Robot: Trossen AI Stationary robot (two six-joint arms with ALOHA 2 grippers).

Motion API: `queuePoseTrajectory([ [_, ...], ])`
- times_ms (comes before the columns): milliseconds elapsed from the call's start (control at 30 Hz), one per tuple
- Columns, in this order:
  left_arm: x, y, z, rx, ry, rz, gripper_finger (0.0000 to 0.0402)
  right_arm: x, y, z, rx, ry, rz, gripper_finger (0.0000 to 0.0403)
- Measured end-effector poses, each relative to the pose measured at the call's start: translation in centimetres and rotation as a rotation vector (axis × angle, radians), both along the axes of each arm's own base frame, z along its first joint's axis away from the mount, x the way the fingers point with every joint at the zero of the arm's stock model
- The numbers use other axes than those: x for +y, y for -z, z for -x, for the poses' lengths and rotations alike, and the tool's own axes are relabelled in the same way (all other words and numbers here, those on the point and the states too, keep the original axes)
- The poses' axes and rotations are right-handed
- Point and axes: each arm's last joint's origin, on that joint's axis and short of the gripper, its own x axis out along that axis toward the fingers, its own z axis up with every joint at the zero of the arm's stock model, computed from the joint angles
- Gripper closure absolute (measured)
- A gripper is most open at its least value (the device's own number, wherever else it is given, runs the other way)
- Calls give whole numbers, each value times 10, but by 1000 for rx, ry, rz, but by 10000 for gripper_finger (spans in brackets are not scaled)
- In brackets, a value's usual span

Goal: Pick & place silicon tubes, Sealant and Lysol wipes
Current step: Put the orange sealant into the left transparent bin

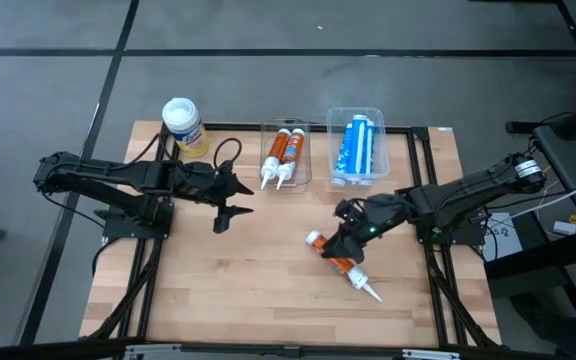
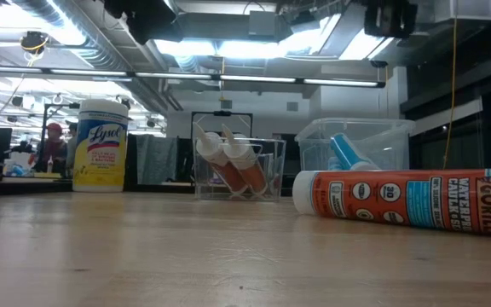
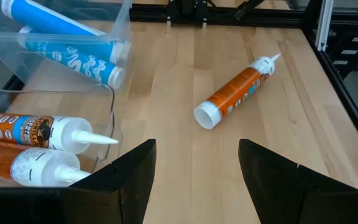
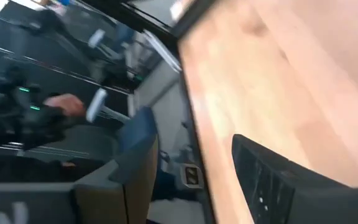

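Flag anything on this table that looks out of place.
One orange sealant tube lies loose on the bare wood by the right gripper, while the other tubes sit in the clear bins. The Lysol wipes stand upright; nothing is spilled.

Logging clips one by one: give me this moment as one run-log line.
left gripper: open, idle mid-table | right gripper: jaws apart over orange tube lying on table | wipes canister: upright, back left corner | bins: two tubes each
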Motion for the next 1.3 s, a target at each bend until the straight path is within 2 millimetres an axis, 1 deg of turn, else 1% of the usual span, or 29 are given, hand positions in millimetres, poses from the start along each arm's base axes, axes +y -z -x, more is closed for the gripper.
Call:
queuePoseTrajectory([
  [100,0,0,0,0,0,0,176,-1,7,3,63,-15,47,193],
  [233,0,0,0,0,0,0,179,-1,12,6,103,-35,95,193],
  [333,0,0,0,1,0,0,180,0,17,3,122,-52,124,193],
  [433,0,0,0,4,0,0,178,3,27,-4,162,-74,133,193],
  [533,0,1,1,10,-4,6,176,7,37,-14,218,-134,153,193],
  [700,0,1,1,15,-5,7,176,13,43,-33,334,-193,227,193],
  [900,0,1,1,17,-5,7,176,16,47,-48,555,-175,329,193],
  [1000,0,2,1,21,-5,6,176,18,50,-58,625,-144,311,193],
  [1100,0,2,1,22,-7,9,176,20,59,-63,712,-101,288,193],
  [1200,0,2,1,22,-15,23,176,21,71,-63,812,-75,260,193],
  [1300,0,2,1,21,-20,30,176,21,77,-60,893,-78,238,193],
])
